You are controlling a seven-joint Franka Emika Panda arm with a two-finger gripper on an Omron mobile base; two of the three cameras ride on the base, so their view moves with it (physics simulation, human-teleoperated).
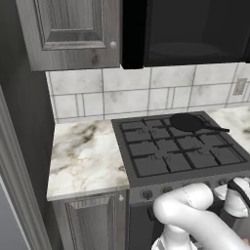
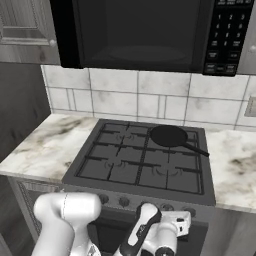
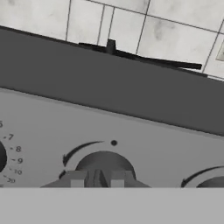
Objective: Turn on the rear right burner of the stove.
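Facing the stove (image 3: pixel 109 94) panel, tool (image 3: pixel 97 178) tips at a knob (image 3: pixel 104 164).

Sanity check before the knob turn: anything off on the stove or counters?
Mostly tidy. One oddity: a frying pan sits on the rear right burner of the stove, the one to be lit. No spills or damage. The claw is at a front-panel knob.

Just ahead of the pincer, the stove (image 3: pixel 109 127) front panel is showing smooth matt grey metal; beyond it, glossy pale tiles (image 3: pixel 131 26); beside, veined polished marble counter (image 1: pixel 85 156).
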